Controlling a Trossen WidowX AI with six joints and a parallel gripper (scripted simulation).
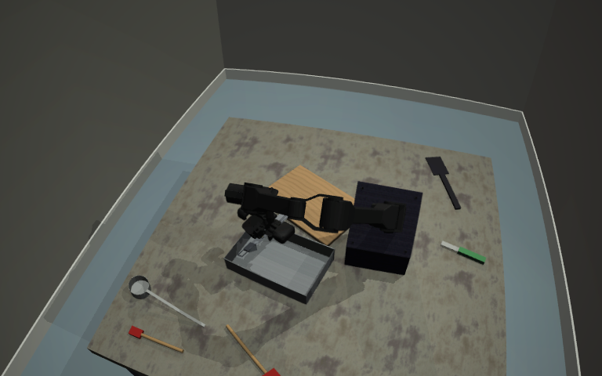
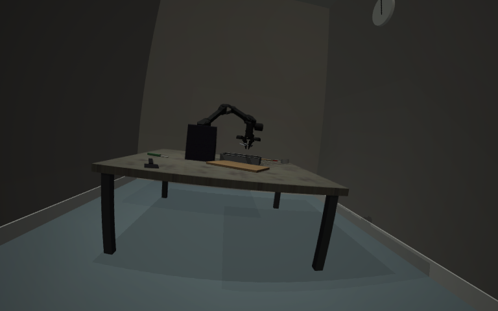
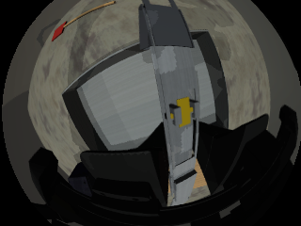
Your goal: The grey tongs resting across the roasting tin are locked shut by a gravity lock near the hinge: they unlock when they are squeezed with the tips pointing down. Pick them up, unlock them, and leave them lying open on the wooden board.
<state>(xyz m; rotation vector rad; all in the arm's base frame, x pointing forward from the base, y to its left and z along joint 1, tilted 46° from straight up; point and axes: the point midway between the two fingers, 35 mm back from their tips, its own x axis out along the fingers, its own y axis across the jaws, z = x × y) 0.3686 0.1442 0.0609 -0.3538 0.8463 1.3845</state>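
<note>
My gripper (image 1: pixel 268 233) (image 2: pixel 247 146) (image 3: pixel 175 124) points down, shut on the grey tongs (image 1: pixel 249 247) (image 2: pixel 242 144) (image 3: pixel 175 80), and holds them in the air above the roasting tin (image 1: pixel 266 281) (image 2: pixel 231 159) (image 3: pixel 80 115). The tongs look roughly level in the exterior view. In the wrist view they run lengthwise between the fingers, with a dark block at the far end and a yellow piece near the fingers. Their arms look close together; whether the lock is engaged I cannot tell. The wooden board (image 1: pixel 299 177) (image 2: pixel 237 165) lies beside the tin, partly hidden by the arm in the top view.
The arm stands on a black pedestal (image 1: pixel 377 262) (image 2: pixel 200 142) beside the tin and board. A black spatula (image 1: pixel 449 190) and a green-handled tool (image 1: pixel 471 255) lie beyond it. A ladle (image 1: pixel 175 308) and two red-headed tools (image 1: pixel 161 343) (image 1: pixel 246 350) lie on the tin's other side.
</note>
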